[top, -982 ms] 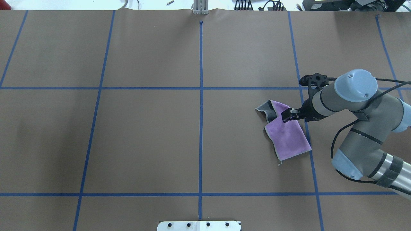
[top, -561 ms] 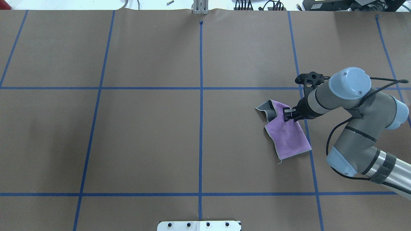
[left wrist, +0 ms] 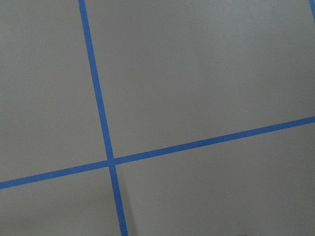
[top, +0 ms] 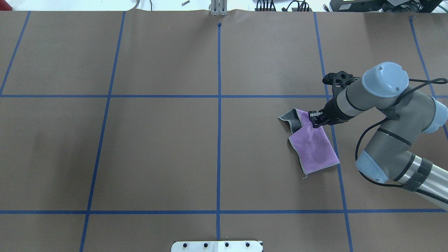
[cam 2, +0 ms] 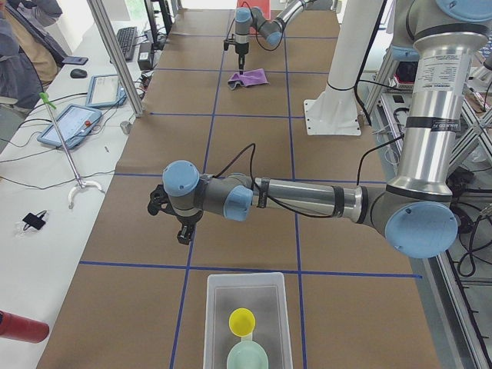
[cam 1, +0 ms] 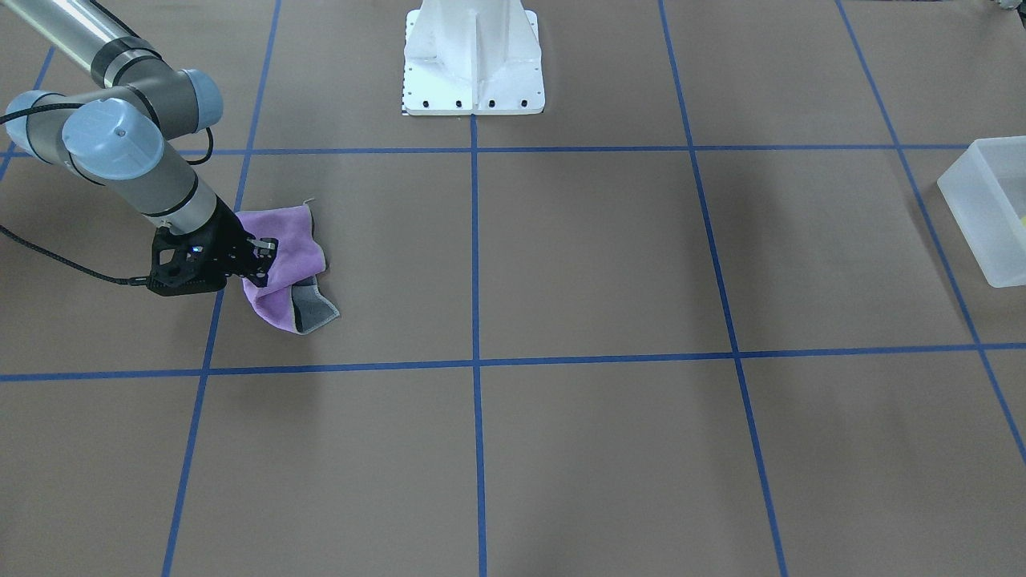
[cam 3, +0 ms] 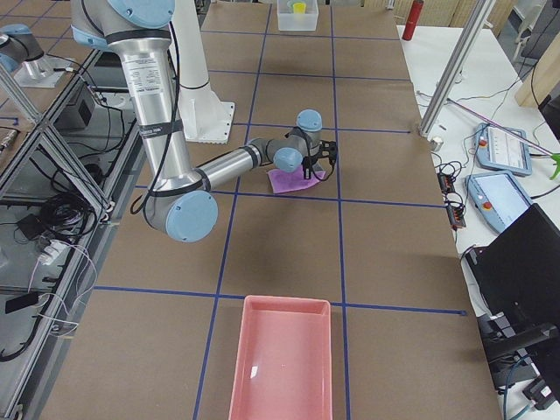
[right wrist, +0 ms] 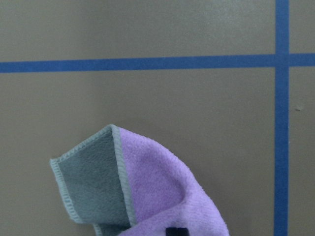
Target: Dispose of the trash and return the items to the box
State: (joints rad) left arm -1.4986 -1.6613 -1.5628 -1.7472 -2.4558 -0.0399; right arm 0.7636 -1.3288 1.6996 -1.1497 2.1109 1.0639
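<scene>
The purple microfibre cloth (top: pixel 315 148), grey on its underside, lies flat on the brown paper-covered worktop (top: pixel 157 150), right of centre in the overhead view. Its long axis runs from upper left to lower right, and the corner at the upper-left end is folded over, grey side up. The right hand (top: pixel 315 120) is set directly upon that upper end, so no sideways reach is called for — only a pinch and a lift. Its two fingers are drawn close together. The cloth is judged not to be pinched yet, though the contact is partly hidden by the wrist.

The left hand (cam 2: pixel 183 231) is shown only in the left-end view, raised well above bare worktop and well apart from the cloth, and how far open it is cannot be told. The right arm is plainly the nearer.

The small pale mint-green round bowl (cam 2: pixel 247 358) and the plain yellow plastic cup (cam 2: pixel 242 321) already lie inside the translucent frosted-white rectangular plastic box (cam 2: pixel 211 323), at the bottom of that view. The cloth is therefore judged the piece left to handle. A long pink plastic tray (cam 3: pixel 280 359) lies well apart from it, at the bottom of the right-end view — probably the place for trash.
</scene>
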